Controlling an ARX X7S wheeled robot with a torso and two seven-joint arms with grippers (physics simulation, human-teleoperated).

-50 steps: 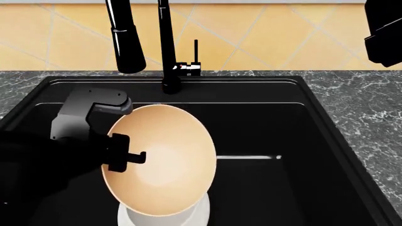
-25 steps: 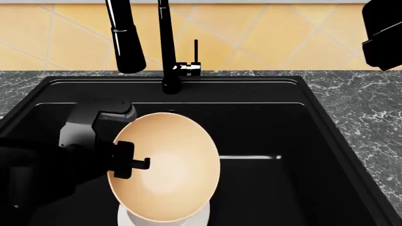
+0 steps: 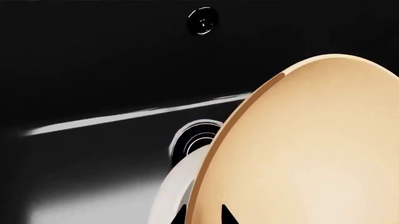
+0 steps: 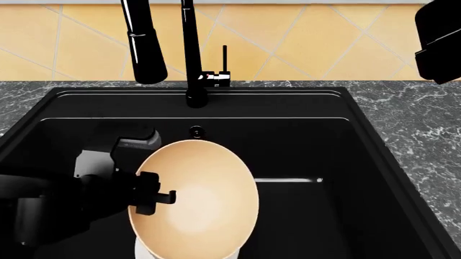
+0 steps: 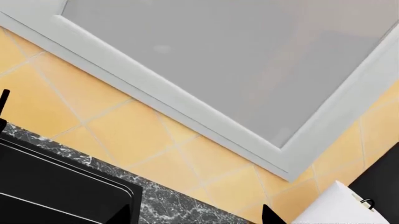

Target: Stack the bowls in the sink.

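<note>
My left gripper (image 4: 155,199) is shut on the rim of the pale tan bowl (image 4: 194,197), one finger inside and one outside. I hold the bowl tilted just above the glossy white bowl (image 4: 148,251), which sits on the floor of the black sink (image 4: 317,140) and shows only as a sliver beneath. In the left wrist view the tan bowl (image 3: 311,149) fills the right side of the frame, the white bowl's rim (image 3: 181,182) lies behind it, and the left gripper (image 3: 206,217) pinches the tan rim. My right gripper (image 4: 439,40) is raised at the far right, open and empty.
The tall black faucet (image 4: 191,54) and its spray head (image 4: 144,48) stand behind the sink. The round drain (image 3: 190,140) lies beside the white bowl. Dark grey marble counter (image 4: 418,118) surrounds the basin. A white object (image 5: 339,205) stands at the right wrist view's edge.
My left gripper has lowered the tan bowl towards the white bowl, covering more of it. The right arm has barely moved.
</note>
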